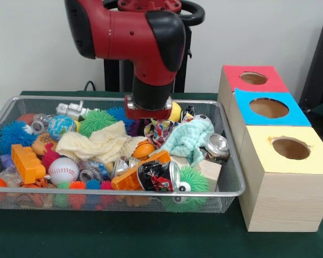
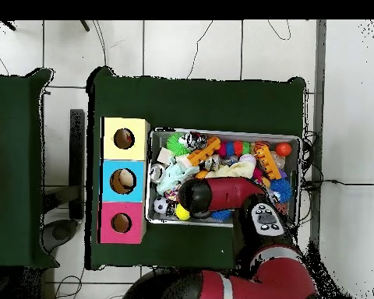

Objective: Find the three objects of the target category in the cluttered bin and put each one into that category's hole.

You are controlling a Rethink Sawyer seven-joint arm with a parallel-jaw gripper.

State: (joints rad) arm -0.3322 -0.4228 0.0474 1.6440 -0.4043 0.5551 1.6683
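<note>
The wire mesh bin (image 1: 118,192) sits on the green table, full of toys; it also shows in the overhead view (image 2: 221,132). One confetti-printed cloth piece (image 1: 160,130) lies near the bin's middle, between the cream cloth (image 1: 99,144) and the mint-green cloth (image 1: 189,138). I see no other confetti pieces. My gripper (image 1: 148,114) hangs low over the bin's back middle, just behind the confetti cloth; its lower end is hidden by the wrist and clutter. The yellow-topped box's hole (image 1: 290,148) is right of the bin and shows in the overhead view (image 2: 124,138).
The blue-topped box (image 1: 269,107) and the red-topped box (image 1: 253,79) stand behind the yellow one. The bin holds a baseball (image 1: 63,170), an orange brick (image 1: 27,163), a crushed can (image 1: 159,176), and spiky balls (image 1: 95,121). The arm (image 2: 221,195) covers part of the bin from above.
</note>
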